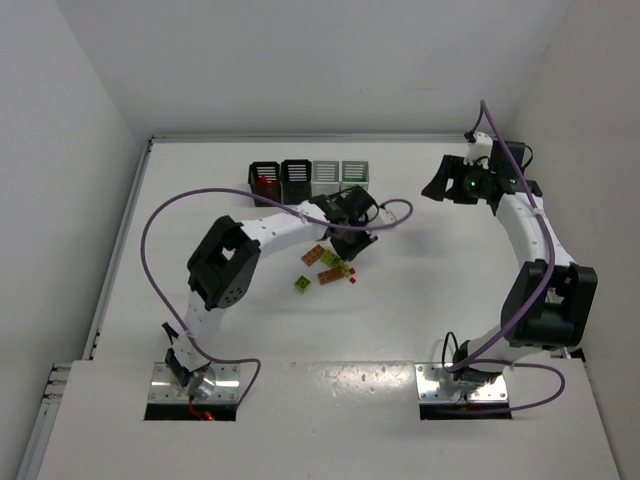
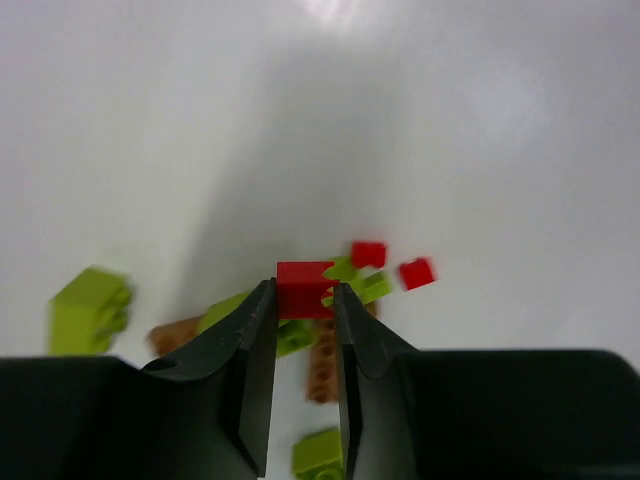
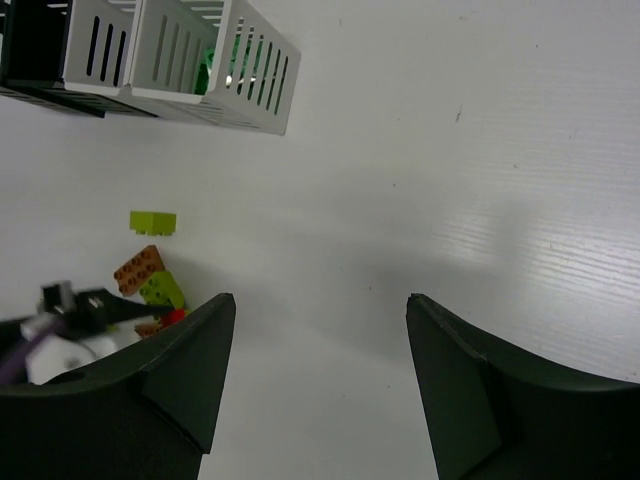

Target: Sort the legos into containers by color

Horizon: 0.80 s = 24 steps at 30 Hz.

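My left gripper [image 2: 305, 300] is shut on a red lego [image 2: 305, 288] and holds it above the pile of legos [image 1: 330, 266]. Under it lie two small red bricks [image 2: 368, 253], yellow-green bricks [image 2: 90, 308] and an orange-tan plate [image 2: 322, 368]. In the top view the left gripper [image 1: 350, 243] hangs over the pile's far edge. Four bins stand in a row at the back: two black [image 1: 265, 178] and two white [image 1: 355, 173]. My right gripper [image 3: 320, 300] is open and empty, above bare table to the right [image 1: 440, 186].
The leftmost black bin holds red pieces [image 1: 265, 184]. The rightmost white bin [image 3: 250, 65] holds green pieces [image 3: 207, 70]. A lone yellow-green brick [image 1: 301, 284] lies left of the pile. Walls close the table at the back and sides.
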Each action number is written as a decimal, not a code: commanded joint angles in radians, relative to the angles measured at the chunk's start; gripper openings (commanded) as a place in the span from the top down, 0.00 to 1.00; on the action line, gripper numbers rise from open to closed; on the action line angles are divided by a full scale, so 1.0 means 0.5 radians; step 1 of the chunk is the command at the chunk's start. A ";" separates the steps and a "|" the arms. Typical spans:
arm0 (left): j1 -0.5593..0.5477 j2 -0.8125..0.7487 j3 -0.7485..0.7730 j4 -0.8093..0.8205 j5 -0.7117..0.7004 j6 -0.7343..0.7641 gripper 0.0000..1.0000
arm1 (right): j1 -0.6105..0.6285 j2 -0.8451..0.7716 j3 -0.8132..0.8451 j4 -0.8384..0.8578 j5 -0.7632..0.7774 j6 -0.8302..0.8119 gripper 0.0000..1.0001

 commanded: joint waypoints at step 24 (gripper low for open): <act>1.116 -0.101 0.900 -0.191 -0.270 -0.148 0.88 | 0.007 0.014 -0.062 0.120 -0.114 0.043 0.30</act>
